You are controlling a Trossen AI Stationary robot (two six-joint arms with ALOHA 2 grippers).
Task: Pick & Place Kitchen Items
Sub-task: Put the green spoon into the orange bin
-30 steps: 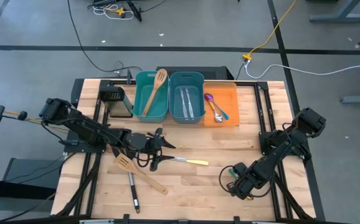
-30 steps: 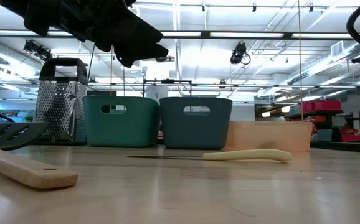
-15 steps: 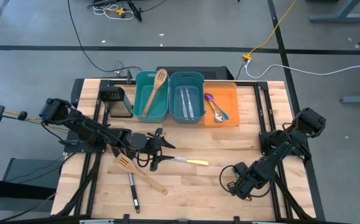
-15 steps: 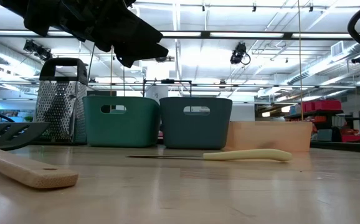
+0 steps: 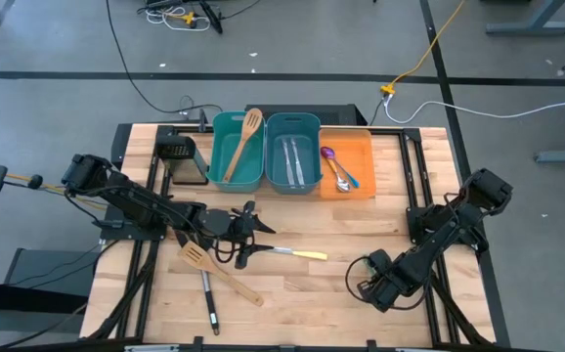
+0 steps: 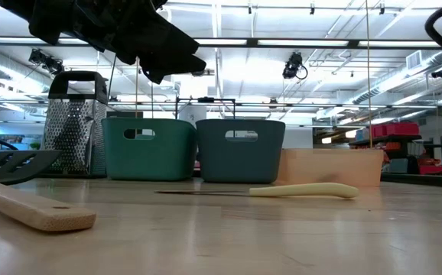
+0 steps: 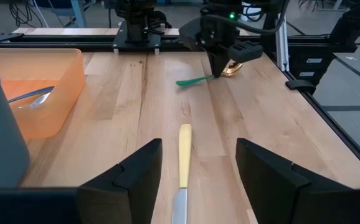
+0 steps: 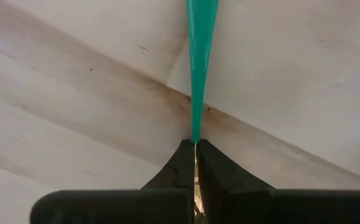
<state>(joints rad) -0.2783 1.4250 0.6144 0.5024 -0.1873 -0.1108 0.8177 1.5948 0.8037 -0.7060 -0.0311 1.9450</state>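
Observation:
The yellow-handled knife (image 5: 297, 254) lies flat on the table, also seen in the low view (image 6: 301, 191). My left gripper (image 5: 248, 237) hovers open over its blade end; in the left wrist view the knife (image 7: 184, 155) lies between the two fingers, untouched. My right gripper (image 5: 382, 284) is near the table's near right and is shut on a green-handled spoon (image 7: 195, 79). A wooden slotted spatula (image 5: 219, 274) and a black turner (image 5: 207, 298) lie flat near the left gripper. My right gripper pinches the green-handled spoon between its two fingertips (image 8: 183, 158), at the handle's end nearest the bowl (image 8: 194, 134). The fingers (image 7: 219, 59) come from above, pointing down. The shiny bowl (image 7: 233, 68) sticks out on one side and the green handle slopes down toward the table on the other.
At the far edge stand a teal bin (image 5: 216, 166) holding a wooden spatula (image 5: 243, 145), a darker bin (image 5: 275, 181) with silver knives, and an orange bin (image 5: 361, 156) with spoons. A metal box (image 5: 180, 156) grater stands left of them. Bare wood lies between the grippers.
My right gripper, with the spoon, has shifted slightly toward the far edge or upward. The left arm and the utensils on the table have kept still.

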